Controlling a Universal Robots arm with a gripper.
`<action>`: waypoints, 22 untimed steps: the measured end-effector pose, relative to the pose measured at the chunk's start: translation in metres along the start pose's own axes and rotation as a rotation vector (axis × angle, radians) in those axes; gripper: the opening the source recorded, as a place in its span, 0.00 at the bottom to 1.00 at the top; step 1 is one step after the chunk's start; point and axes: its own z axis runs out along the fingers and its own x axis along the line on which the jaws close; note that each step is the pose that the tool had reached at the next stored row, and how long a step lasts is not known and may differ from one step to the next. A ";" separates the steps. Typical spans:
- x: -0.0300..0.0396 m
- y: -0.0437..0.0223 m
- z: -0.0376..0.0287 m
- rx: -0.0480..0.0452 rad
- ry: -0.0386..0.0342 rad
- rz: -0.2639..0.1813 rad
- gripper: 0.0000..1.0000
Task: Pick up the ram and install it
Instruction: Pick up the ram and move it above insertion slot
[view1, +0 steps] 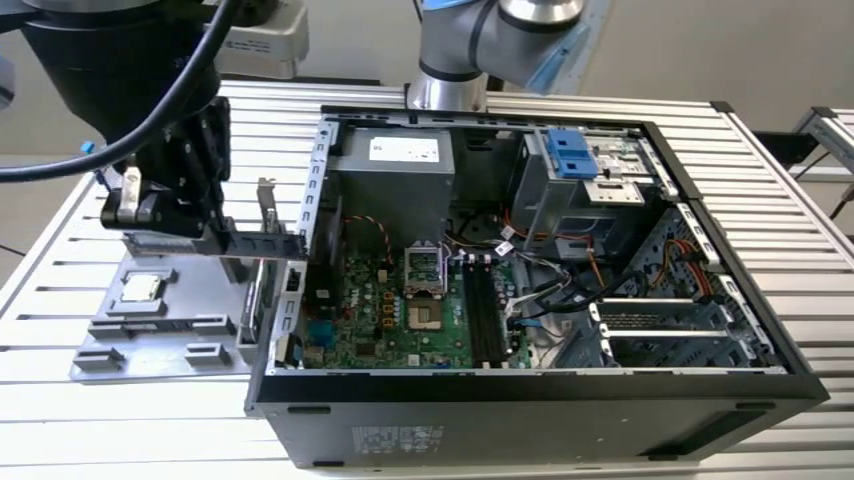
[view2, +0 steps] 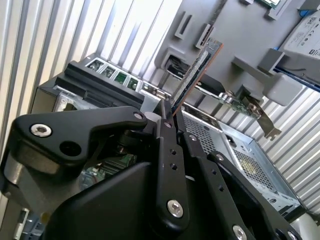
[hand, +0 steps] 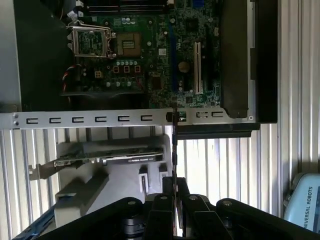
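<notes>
Gripper (view2: 172, 117) clamps ram (view2: 197, 70) — long axis runs straight out from the jaws (edge-on in the first wrist view) — slots (view1: 483, 310) well apart.

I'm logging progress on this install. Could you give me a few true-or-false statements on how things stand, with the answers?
1. The gripper is clamped on the ram. True.
2. The ram sits in a motherboard slot. False: it is in the gripper, outside the case.
3. The case is open and the motherboard is exposed. True.
4. The grey tray lies inside the case. False: it lies on the table, to the exterior view's left of the case.
</notes>
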 end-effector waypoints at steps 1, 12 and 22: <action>0.0001 0.0024 0.0002 0.0000 -0.0001 0.000 0.00; 0.0017 0.0293 0.0023 0.0000 0.0001 0.000 0.00; 0.0034 0.0580 0.0040 -0.0001 0.0001 -0.002 0.00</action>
